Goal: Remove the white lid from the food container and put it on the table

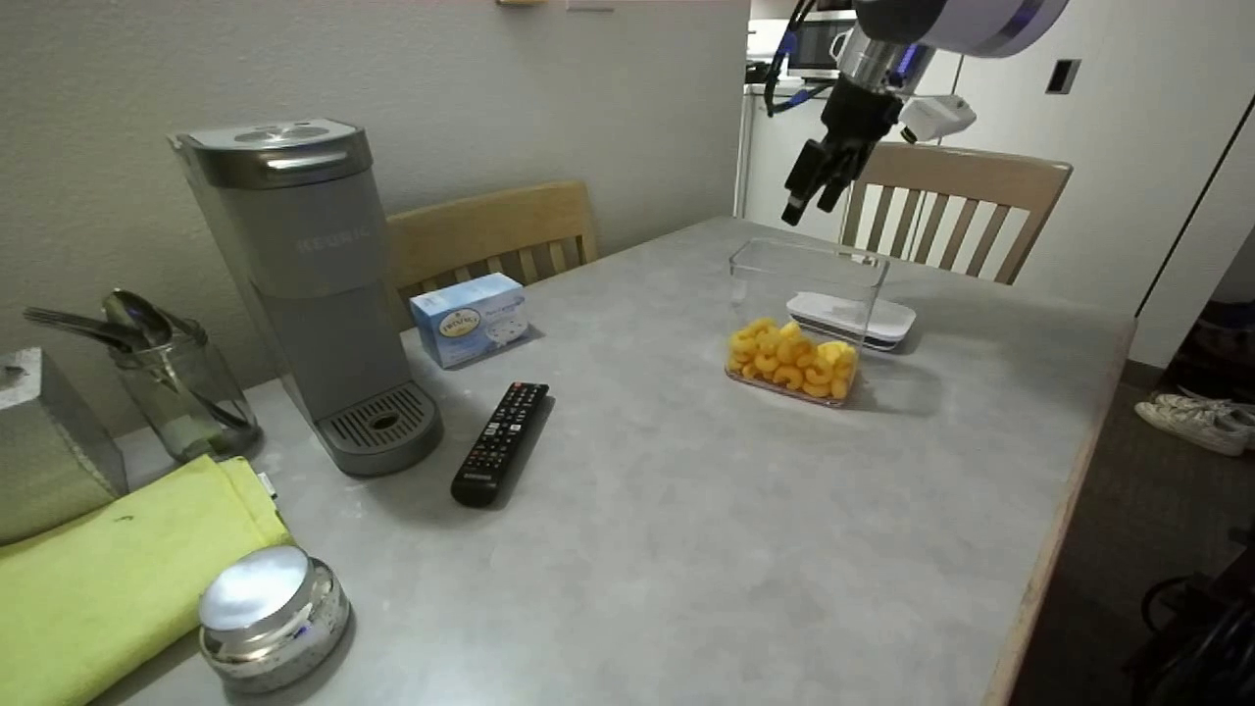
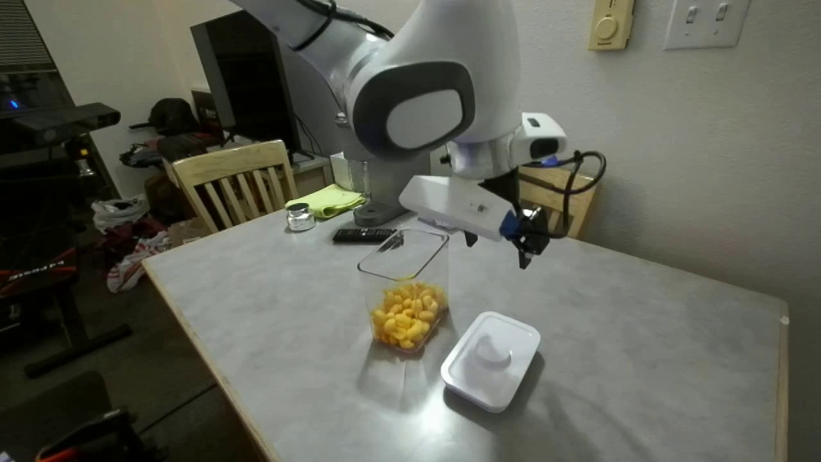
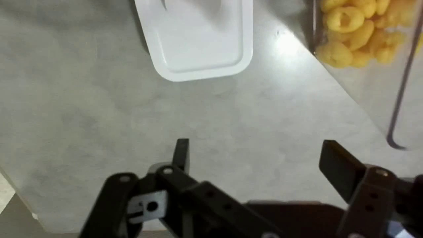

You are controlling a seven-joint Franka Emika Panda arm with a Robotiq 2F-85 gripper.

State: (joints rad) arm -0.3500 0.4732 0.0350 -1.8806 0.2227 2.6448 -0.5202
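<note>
The white lid [image 1: 853, 319] lies flat on the table [image 1: 686, 549] beside the food container [image 1: 770, 299]. The lid [image 2: 471, 378] has a raised knob in its middle in an exterior view. The clear, deep food container [image 2: 401, 269] stands upright and uncovered, with orange curled food in its lower part. My gripper [image 1: 810, 206] is open and empty, above the table, as also seen in an exterior view [image 2: 498, 251]. In the wrist view the fingers [image 3: 256, 142] are wide apart over bare table; the lid [image 3: 205, 43] is ahead, and the container [image 3: 366, 36] is at upper right, both partly cut off.
A black remote [image 1: 500, 441], a light-blue box [image 1: 471, 319] and a grey coffee maker [image 1: 314, 265] stand along the wall side. A silver jar [image 1: 275, 618], yellow cloth [image 1: 127, 579] and glass of cutlery [image 1: 191, 392] are farther along. Chairs [image 1: 966, 201] stand at the table's edges.
</note>
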